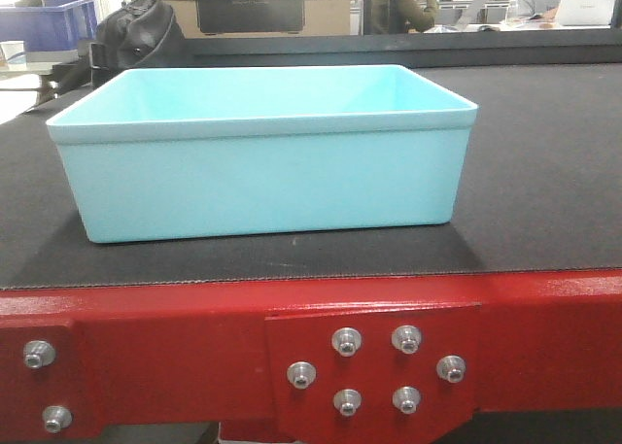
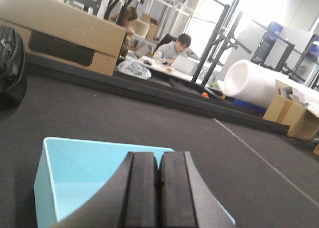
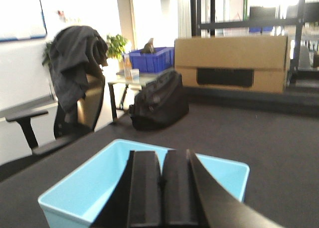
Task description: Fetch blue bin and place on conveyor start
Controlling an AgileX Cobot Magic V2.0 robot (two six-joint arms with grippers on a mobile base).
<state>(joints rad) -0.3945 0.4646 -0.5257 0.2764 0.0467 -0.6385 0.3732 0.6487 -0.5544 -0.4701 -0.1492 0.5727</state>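
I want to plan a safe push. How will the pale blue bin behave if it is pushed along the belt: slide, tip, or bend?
The blue bin looks empty and thin-walled, so probably light. It is wide and low, so it is unlikely to tip. The dark belt looks textured, so the bin may drag rather than slide freely.

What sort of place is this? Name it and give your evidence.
Probably a warehouse or logistics test floor: a wide dark conveyor belt on a red bolted frame, cardboard boxes, metal racking, and people at laptops.
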